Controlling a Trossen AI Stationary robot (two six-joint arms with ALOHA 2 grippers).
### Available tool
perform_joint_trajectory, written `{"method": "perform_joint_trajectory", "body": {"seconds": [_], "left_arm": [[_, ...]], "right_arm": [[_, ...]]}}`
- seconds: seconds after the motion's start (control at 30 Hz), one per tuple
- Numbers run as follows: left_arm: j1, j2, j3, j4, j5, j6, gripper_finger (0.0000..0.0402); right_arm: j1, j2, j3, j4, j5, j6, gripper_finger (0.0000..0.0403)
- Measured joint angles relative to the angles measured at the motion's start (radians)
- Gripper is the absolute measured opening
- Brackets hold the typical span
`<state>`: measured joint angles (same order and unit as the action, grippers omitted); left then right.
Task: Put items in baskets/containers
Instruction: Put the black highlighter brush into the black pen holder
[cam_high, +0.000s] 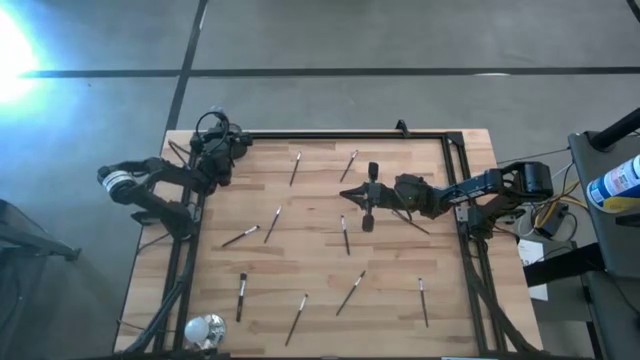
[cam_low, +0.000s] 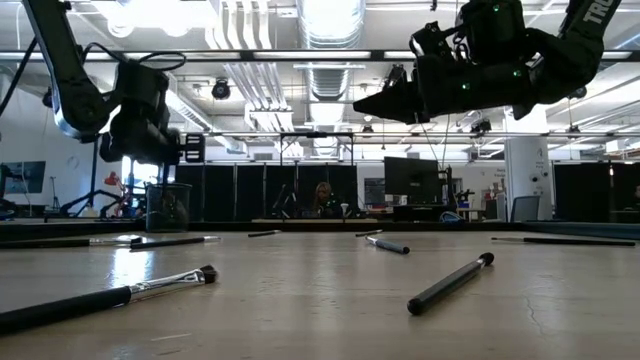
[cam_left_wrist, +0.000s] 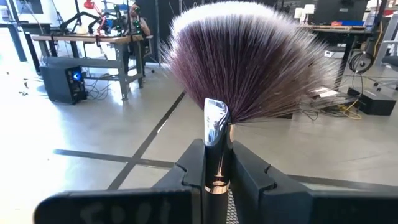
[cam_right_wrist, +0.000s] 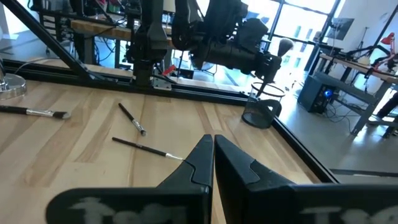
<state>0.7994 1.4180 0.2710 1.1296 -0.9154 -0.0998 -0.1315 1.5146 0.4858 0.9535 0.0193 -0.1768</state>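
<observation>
Overhead: ten or so slim dark-handled makeup brushes (cam_high: 345, 235) scattered loose on pale wooden slatted table (cam_high: 320, 330); left gripper (cam_high: 222, 150) over far left corner, right gripper (cam_high: 372, 205) over centre, clenched on nothing.

Table level: small black cylindrical cup (cam_low: 168, 207) at far left edge, below left gripper (cam_low: 150, 150); brushes lying flat all round.

Left wrist: fingers (cam_left_wrist: 252, 174) grasping chrome-ferruled fluffy purple brush (cam_left_wrist: 242, 62), bristles pointing up.

Right wrist: fingers (cam_right_wrist: 205, 158) pressed together, empty; cup (cam_right_wrist: 260, 112) in corner.

Progress, judged: early; one brush apparently nearing cup, rest untouched.
</observation>
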Motion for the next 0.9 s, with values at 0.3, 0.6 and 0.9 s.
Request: {"method": "perform_joint_trajectory", "body": {"seconds": [0.3,0.6,0.9], "left_arm": [[0.005,0.064,0.0,0.006,0.001,-0.029,0.004],[0.006,0.121,0.005,0.018,0.006,-0.054,0.004],[0.006,0.12,0.005,0.022,0.01,-0.051,0.0092]], "right_arm": [[0.0,0.0,0.0,0.0,0.0,0.0,0.0008],[0.0,0.0,0.0,-0.001,0.0,-0.006,0.0008],[0.0,0.0,0.0,-0.002,0.0,-0.007,0.0008]]}}
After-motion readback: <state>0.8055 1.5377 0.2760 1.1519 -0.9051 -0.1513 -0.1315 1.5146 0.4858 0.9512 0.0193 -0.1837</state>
